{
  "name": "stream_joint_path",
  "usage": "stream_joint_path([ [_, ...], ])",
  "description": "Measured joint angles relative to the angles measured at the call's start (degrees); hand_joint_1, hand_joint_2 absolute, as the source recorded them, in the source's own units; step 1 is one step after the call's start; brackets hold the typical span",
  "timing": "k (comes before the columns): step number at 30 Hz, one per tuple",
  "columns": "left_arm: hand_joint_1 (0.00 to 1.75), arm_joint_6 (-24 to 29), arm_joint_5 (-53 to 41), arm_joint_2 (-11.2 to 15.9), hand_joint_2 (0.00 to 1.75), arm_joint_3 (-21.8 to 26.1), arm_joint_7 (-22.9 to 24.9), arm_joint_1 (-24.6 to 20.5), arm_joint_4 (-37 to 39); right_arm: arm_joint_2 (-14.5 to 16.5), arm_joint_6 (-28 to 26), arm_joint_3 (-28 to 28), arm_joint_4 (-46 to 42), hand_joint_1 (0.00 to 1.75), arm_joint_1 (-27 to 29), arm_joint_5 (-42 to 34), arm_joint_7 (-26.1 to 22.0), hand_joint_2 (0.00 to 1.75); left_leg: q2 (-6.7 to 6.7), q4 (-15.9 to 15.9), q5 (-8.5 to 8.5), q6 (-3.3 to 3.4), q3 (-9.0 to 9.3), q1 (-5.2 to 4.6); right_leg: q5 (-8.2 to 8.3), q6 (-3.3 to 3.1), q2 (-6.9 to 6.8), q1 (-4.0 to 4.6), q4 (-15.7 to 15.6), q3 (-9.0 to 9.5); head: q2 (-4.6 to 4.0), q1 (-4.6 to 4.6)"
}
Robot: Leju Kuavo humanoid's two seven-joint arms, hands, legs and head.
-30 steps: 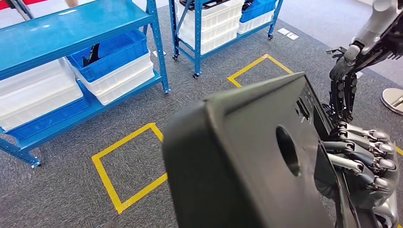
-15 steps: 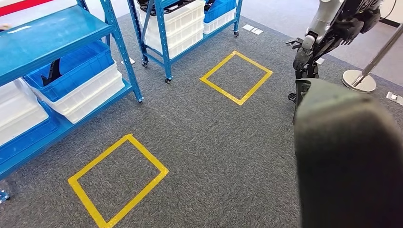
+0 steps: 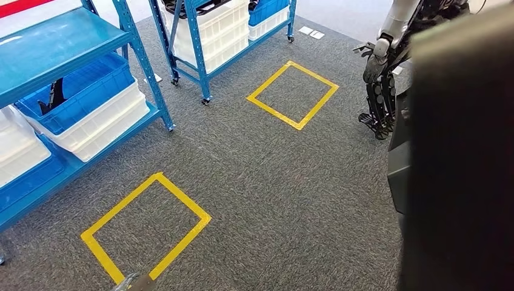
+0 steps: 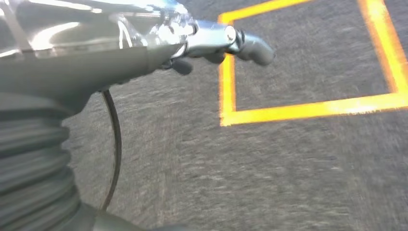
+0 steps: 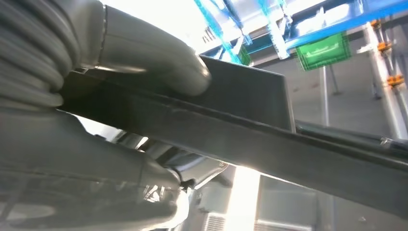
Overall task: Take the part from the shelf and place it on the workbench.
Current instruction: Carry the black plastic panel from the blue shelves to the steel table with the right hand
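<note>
A: What stands at the left?
B: A blue shelf (image 3: 66, 36) with blue and white bins (image 3: 91, 106), a second rack (image 3: 200, 36) behind it, and 2 yellow tape squares (image 3: 145, 227) on grey carpet (image 3: 273, 182). Another robot (image 3: 388, 66) stands to the right of the far square.

A: The left hand?
B: The left hand (image 4: 211, 41) hangs over the carpet by a square's corner, fingers loosely curled, holding nothing.

A: And the part?
B: The dark part (image 3: 460, 157) looms at the right, blocking that side. The right hand (image 5: 144, 62) grips its edge, thumb pressed on 1 face, fingers under it.

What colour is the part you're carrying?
Black, matte part; clearest in the head view.
</note>
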Motion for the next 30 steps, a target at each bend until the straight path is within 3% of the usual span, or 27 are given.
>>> stream_joint_path([
  [2, 0.00, -0.16, 0.14, -0.51, 1.75, 0.00, 0.15, -0.14, 0.00, 0.05, 0.67, 0.54, 0.38, 1.75, -1.21, 0.15, 0.47, 1.75, 0.93, -0.39, -0.11, -0.48, 0.43, -0.16, -0.10, -0.55, 0.83, 0.16, -0.16, -0.09, 0.00, 0.07],
  [3, 0.00, -0.36, 0.18, -0.79, 1.75, 0.01, 0.26, -0.26, 0.00, 0.05, 1.10, 0.79, 0.52, 1.75, -1.87, 0.22, 0.84, 1.75, 0.76, -0.35, -0.37, -0.70, 0.65, -0.12, -0.06, -0.86, 1.34, 0.11, -0.29, 0.01, -0.01, 0.04],
  [5, 0.00, -1.04, 0.65, -1.54, 1.75, 0.04, 0.59, -0.54, 0.01, 0.04, 1.92, 1.20, 0.76, 1.75, -3.39, 0.27, 1.91, 1.75, -1.34, 2.31, -2.19, -0.96, -0.22, 0.03, -0.03, -1.63, 2.24, -0.18, -0.55, 0.36, -0.01, 0.10],
  [7, 0.00, -2.00, 1.51, -2.23, 1.75, 0.22, 1.53, -0.45, 0.07, 0.04, 2.47, 1.53, 0.96, 1.75, -4.48, 0.23, 3.03, 1.75, -3.90, 9.42, -5.52, -0.91, -3.70, -0.03, -0.15, -2.19, 3.16, -0.25, -0.59, 0.57, 0.00, -0.08],
  [8, 0.00, -2.49, 1.84, -2.50, 1.75, 0.40, 2.31, -0.24, 0.11, 0.04, 2.64, 1.68, 1.02, 1.75, -4.71, 0.34, 3.51, 1.75, -4.43, 13.25, -6.77, -0.88, -5.76, -0.10, -0.20, -2.36, 3.78, -0.17, -0.58, 0.63, 0.00, -0.15],
  [9, 0.00, -2.98, 2.04, -2.74, 1.75, 0.59, 3.20, 0.02, 0.18, 0.03, 2.77, 1.82, 1.04, 1.75, -4.80, 0.57, 3.92, 1.75, -4.67, 15.66, -7.07, -0.83, -7.25, -0.19, -0.24, -2.43, 4.49, -0.09, -0.57, 0.71, 0.00, -0.24],
  [10, 0.00, -3.44, 2.09, -2.95, 1.75, 0.72, 4.05, 0.25, 0.24, 0.00, 2.81, 1.90, 1.02, 1.75, -4.81, 0.85, 4.26, 1.75, -4.79, 16.02, -6.24, -0.74, -7.82, -0.23, -0.29, -2.47, 5.24, -0.03, -0.55, 0.81, 0.00, -0.32],
  [12, 0.00, -4.03, 1.82, -3.25, 1.75, 0.82, 5.29, 0.58, 0.31, -0.09, 2.80, 1.92, 0.82, 1.75, -4.80, 1.45, 4.80, 1.75, -5.53, 10.12, -1.84, -0.60, -5.86, -0.15, -0.43, -2.39, 6.64, -0.05, -0.49, 1.11, 0.00, -0.57],
  [14, 0.00, -4.14, 1.58, -3.44, 1.75, 0.82, 5.90, 0.80, 0.36, -0.21, 2.72, 1.91, 0.52, 1.75, -4.80, 1.79, 5.24, 1.75, -7.72, 3.18, 1.24, -0.48, -3.19, 0.15, -0.61, -2.12, 7.85, 0.04, -0.25, 1.10, 0.00, -0.67],
  [16, 0.00, -3.93, 1.96, -3.61, 1.75, 1.04, 6.08, 0.93, 0.39, -0.33, 2.54, 1.88, 0.24, 1.75, -4.55, 1.89, 5.51, 1.75, -8.83, 0.77, 1.54, -0.26, -2.27, 0.15, -0.53, -1.67, 8.89, 0.01, -0.20, 0.81, 0.00, -0.34],
  [17, 0.00, -3.79, 2.51, -3.71, 1.75, 1.34, 5.98, 0.92, 0.39, -0.39, 2.39, 1.85, 0.06, 1.75, -4.28, 1.90, 5.58, 1.75, -8.42, 0.62, 1.56, -0.04, -2.19, 0.06, -0.38, -1.43, 9.41, -0.11, -0.33, 0.70, 0.00, -0.19],
  [18, 0.00, -3.70, 3.16, -3.88, 1.75, 1.72, 5.83, 0.85, 0.37, -0.43, 2.21, 1.81, -0.12, 1.75, -3.94, 1.91, 5.61, 1.75, -7.91, 0.48, 1.63, 0.26, -2.10, 0.04, -0.38, -1.18, 9.38, -0.19, -0.37, 0.63, 0.00, -0.12],
  [20, 0.00, -3.62, 4.14, -4.16, 1.75, 2.59, 5.38, 0.69, 0.32, -0.51, 1.86, 1.74, -0.42, 1.75, -3.52, 1.92, 5.58, 1.75, -6.74, 0.22, 1.68, 0.95, -1.84, 0.18, -1.49, -0.73, 7.42, -0.08, 1.41, -0.24, 0.00, 0.16],
  [22, 0.00, -3.57, 3.84, -4.24, 1.75, 3.12, 5.07, 0.67, 0.29, -0.53, 1.73, 1.75, -0.49, 1.75, -3.48, 1.92, 5.41, 1.75, -5.34, 0.14, 1.53, 1.42, -1.64, 0.18, -4.43, -0.42, 4.87, -0.14, 7.43, -3.30, 0.00, 0.62],
  [23, 0.00, -3.48, 3.42, -4.24, 1.75, 3.22, 4.99, 0.67, 0.29, -0.52, 1.73, 1.77, -0.46, 1.75, -3.51, 1.91, 5.29, 1.75, -4.58, 0.14, 1.43, 1.55, -1.59, 0.13, -5.79, -0.31, 4.37, -0.32, 10.98, -5.21, 0.00, 0.76],
  [25, 0.00, -2.92, 2.96, -4.24, 1.75, 3.24, 4.92, 0.59, 0.28, -0.47, 1.63, 1.81, -0.36, 1.75, -3.57, 1.85, 5.00, 1.75, -3.18, 0.15, 1.24, 1.62, -1.48, 0.11, -6.08, -0.10, 3.97, -0.65, 14.36, -7.24, 0.00, 0.89],
  [26, 0.00, -2.50, 3.23, -4.24, 1.75, 3.26, 4.84, 0.51, 0.27, -0.46, 1.47, 1.81, -0.31, 1.75, -3.59, 1.77, 4.82, 1.75, -2.56, 0.15, 1.10, 1.56, -1.34, 0.13, -4.72, -0.02, 3.71, -0.77, 12.95, -6.65, 0.00, 0.95],
  [28, 0.00, -1.82, 4.35, -4.24, 1.75, 3.54, 4.34, 0.26, 0.20, -0.43, 0.65, 1.71, -0.27, 1.75, -3.32, 1.28, 4.21, 1.75, -1.51, 0.15, 0.70, 1.22, -0.82, 0.21, -1.17, 0.10, 2.16, -0.86, 6.20, -3.24, -0.01, 1.00],
  [30, 0.00, -1.47, 5.44, -4.10, 1.75, 4.26, 3.40, -0.01, 0.13, -0.21, -1.07, 1.18, -0.56, 1.75, -2.23, 0.02, 2.86, 1.75, -0.72, 0.13, 0.26, 0.59, -0.35, 0.01, 0.23, 0.08, 0.32, -0.36, 0.84, -0.55, -0.01, 1.14],
])
